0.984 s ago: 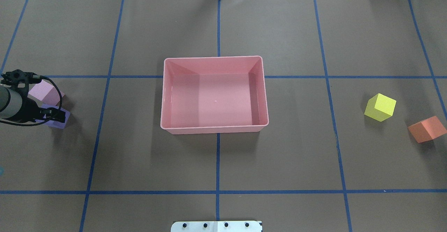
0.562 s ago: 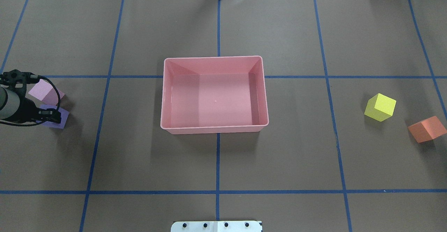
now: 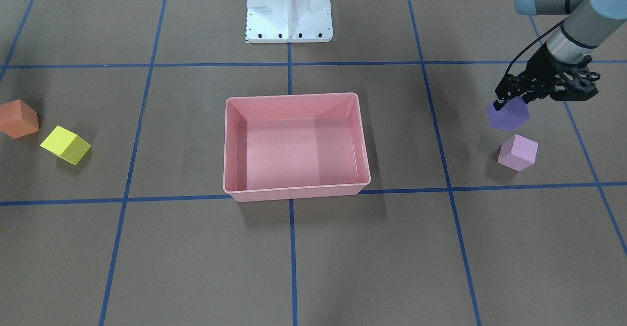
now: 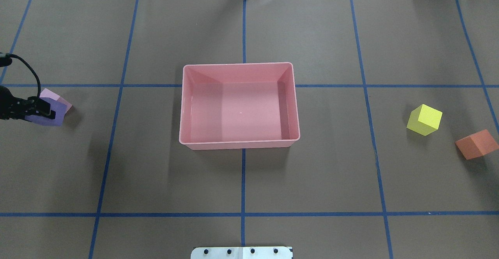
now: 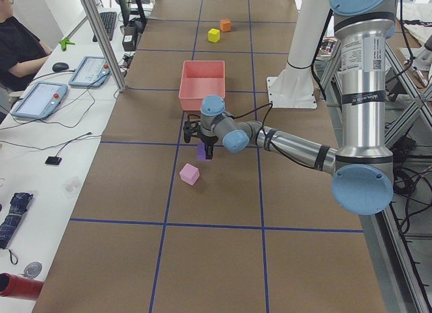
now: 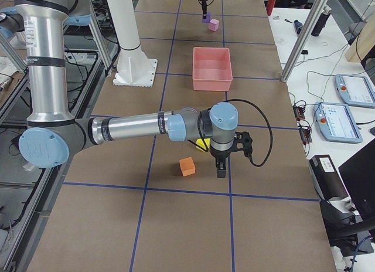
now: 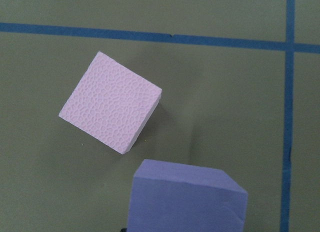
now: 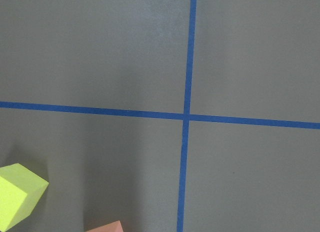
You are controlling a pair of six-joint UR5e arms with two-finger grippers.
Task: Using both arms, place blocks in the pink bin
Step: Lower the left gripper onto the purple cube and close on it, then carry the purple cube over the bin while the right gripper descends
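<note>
My left gripper (image 3: 509, 102) is shut on the dark purple block (image 3: 509, 115) and holds it a little above the table, just beside the pale pink-lilac block (image 3: 518, 153). In the overhead view the purple block (image 4: 48, 113) partly covers the lilac one (image 4: 54, 96). The left wrist view shows the purple block (image 7: 187, 199) close below and the lilac block (image 7: 111, 108) on the table. The pink bin (image 4: 238, 65) stands empty at the centre. The yellow block (image 4: 425, 119) and orange block (image 4: 476, 144) lie at the right. My right gripper (image 6: 221, 169) hangs beside them; I cannot tell its state.
The white pedestal base (image 3: 289, 7) stands behind the bin on the robot's side. Blue tape lines cross the brown table cover. An operator and tablets (image 5: 40, 97) are at a side table on the far side.
My left gripper has risen with the purple block in it, which has left the table. In the overhead view it now overlaps the lilac block. The other blocks have not moved.
</note>
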